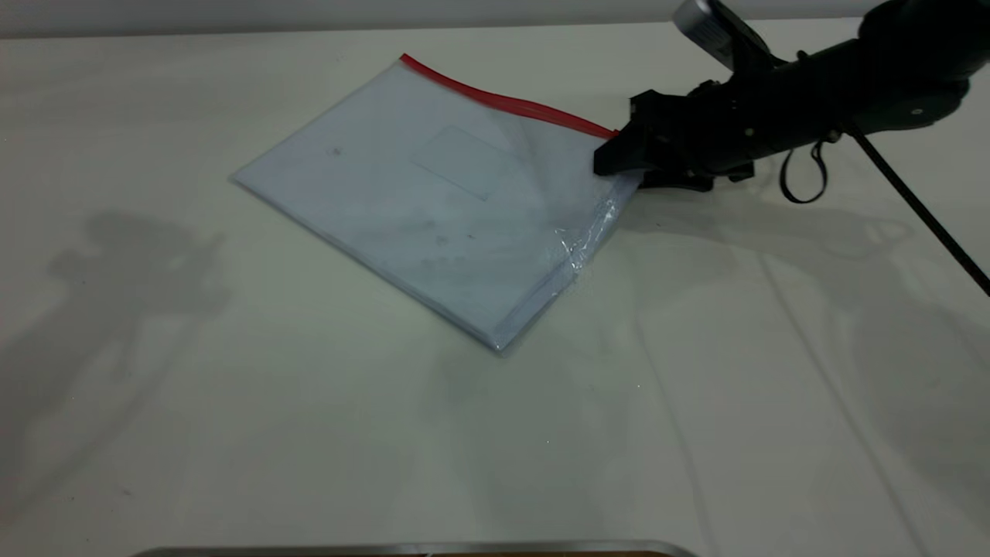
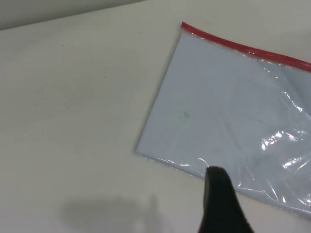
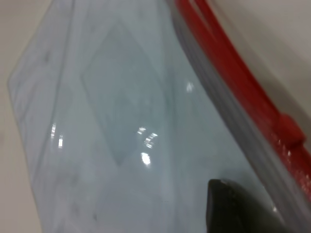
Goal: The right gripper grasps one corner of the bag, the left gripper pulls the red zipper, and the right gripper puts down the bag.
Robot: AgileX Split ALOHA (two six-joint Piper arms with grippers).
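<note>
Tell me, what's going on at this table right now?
The right gripper has reached in from the far right side and sits on the corner of the bag at one end of the red zipper. The bag looks slightly raised at that corner, the rest lying on the white table. The left gripper hangs above the bag's opposite edge, touching nothing; the zipper pull has not begun.

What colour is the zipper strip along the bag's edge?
Red, the red zipper runs along the far long edge of the pale bluish bag; clearest in the exterior view.
</note>
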